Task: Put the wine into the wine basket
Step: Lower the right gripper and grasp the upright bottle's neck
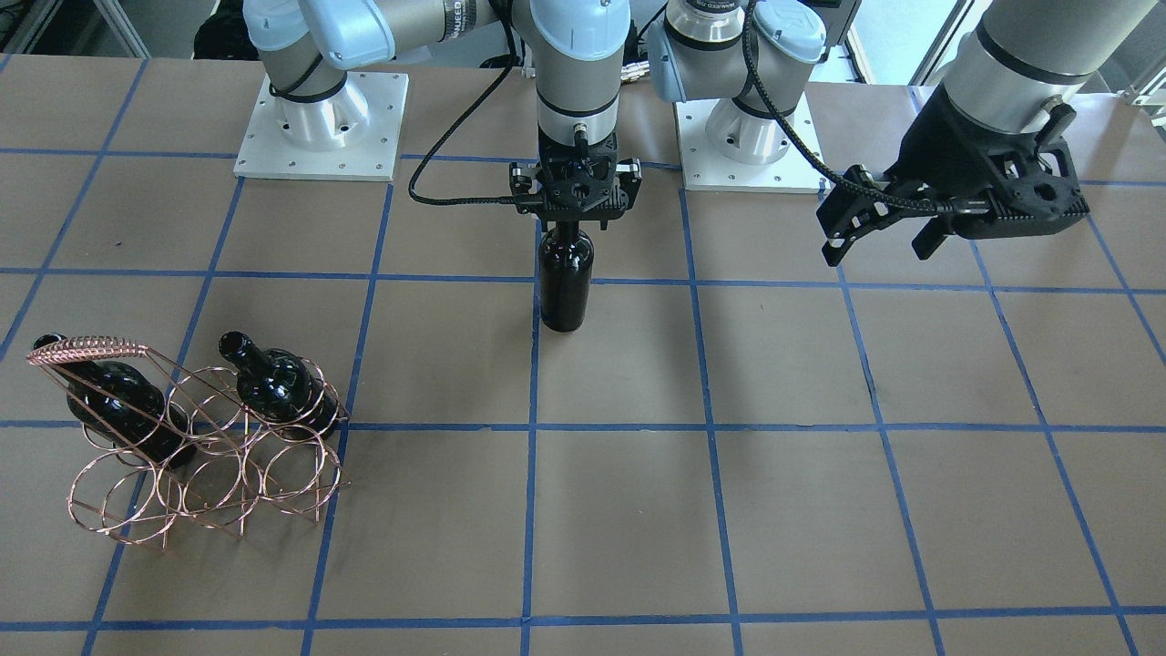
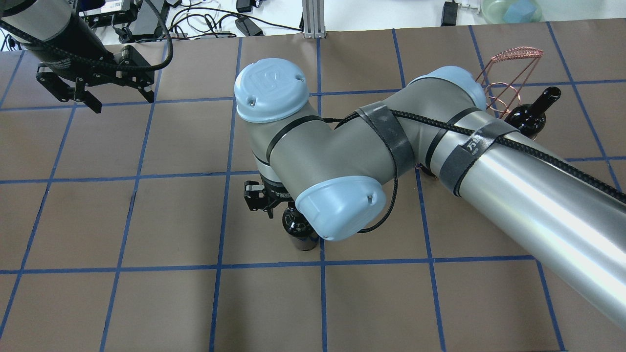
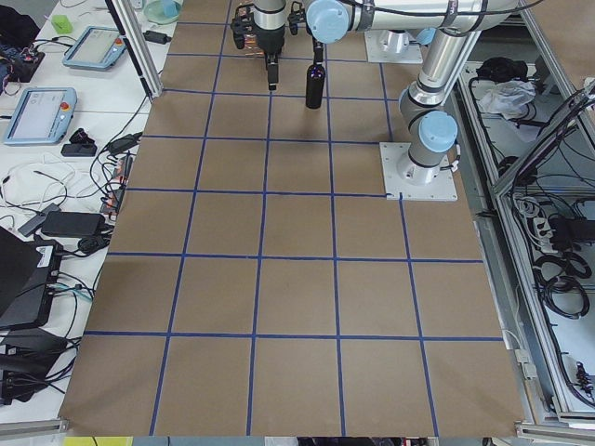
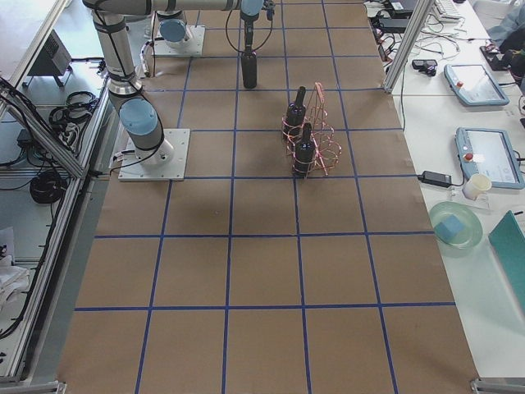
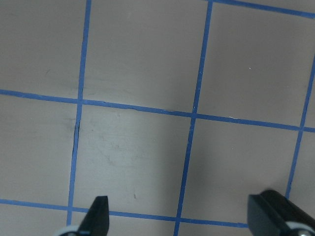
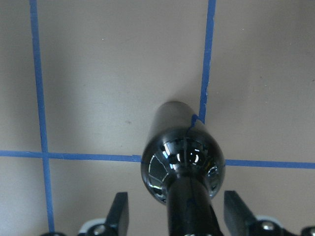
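1 wine (image 1: 566, 282) upright inside right tool (image 1: 571, 221).

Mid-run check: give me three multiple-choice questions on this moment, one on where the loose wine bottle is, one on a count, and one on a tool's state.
1. Where is the wine that is outside the wine basket?
A. Upright on the table, neck between the fingers of the right tool
B. Lying flat at the table's edge
C. Lying in the basket's lower row

2. How many racked bottles does the basket hold?
A. None
B. One
C. Two

3. What state is the left tool in?
A. Shut on a bottle
B. Open and empty
C. Shut on the basket handle

Answers:
1 A: the front view shows it standing under the right tool.
2 C: two dark bottles lie in the rings.
3 B: its wrist view shows spread fingers over bare table.
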You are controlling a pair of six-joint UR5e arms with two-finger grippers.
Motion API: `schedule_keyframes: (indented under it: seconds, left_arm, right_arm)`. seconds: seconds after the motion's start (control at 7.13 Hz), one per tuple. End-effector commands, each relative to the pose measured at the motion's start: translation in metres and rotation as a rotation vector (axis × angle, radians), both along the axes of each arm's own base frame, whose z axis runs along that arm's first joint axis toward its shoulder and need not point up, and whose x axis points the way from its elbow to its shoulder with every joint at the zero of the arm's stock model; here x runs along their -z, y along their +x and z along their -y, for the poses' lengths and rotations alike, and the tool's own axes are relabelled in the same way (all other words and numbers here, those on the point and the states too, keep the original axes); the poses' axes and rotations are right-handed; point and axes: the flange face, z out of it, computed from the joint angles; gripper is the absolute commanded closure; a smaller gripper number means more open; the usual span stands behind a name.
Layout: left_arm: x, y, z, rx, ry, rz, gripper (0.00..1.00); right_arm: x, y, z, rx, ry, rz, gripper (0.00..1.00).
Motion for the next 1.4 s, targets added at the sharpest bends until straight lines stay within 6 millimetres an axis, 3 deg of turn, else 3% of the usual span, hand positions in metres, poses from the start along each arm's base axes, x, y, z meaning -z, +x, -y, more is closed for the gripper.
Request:
schedule_keyframes:
  seconds: [0.0,0.28,0.42,0.56,0.7,0.84,0.98,1.26]
  left_arm:
    - [-0.001,0.002,-0.002,0.001,0.002,0.001,0.00]
    - [-0.001,0.001,-0.002,0.001,0.003,-0.004,0.00]
    - [0.002,0.002,0.000,-0.006,0.010,-0.005,0.00]
    - [0.002,0.001,-0.001,-0.005,0.013,-0.007,0.00]
    - [0.002,0.001,-0.001,-0.005,0.015,-0.006,0.00]
    - [0.002,0.002,-0.001,-0.006,0.015,-0.008,0.00]
    - [0.002,0.002,-0.001,-0.006,0.013,-0.007,0.00]
    - [0.002,0.002,-0.001,-0.005,0.013,-0.006,0.00]
  right_arm:
    - [0.000,-0.001,0.000,-0.005,0.001,-0.003,0.53]
    - [0.000,0.000,0.000,-0.033,0.001,-0.001,0.71]
    - [-0.002,-0.001,0.000,-0.033,-0.002,0.002,0.93]
    - [-0.004,-0.005,0.004,-0.023,-0.007,0.007,1.00]
    - [-0.023,-0.013,0.012,-0.007,-0.035,0.016,1.00]
    - [-0.049,-0.035,0.019,0.025,-0.032,0.004,1.00]
    - [-0.079,-0.071,0.030,0.084,-0.027,-0.001,1.00]
    - [-0.124,-0.161,0.034,0.107,-0.018,-0.094,1.00]
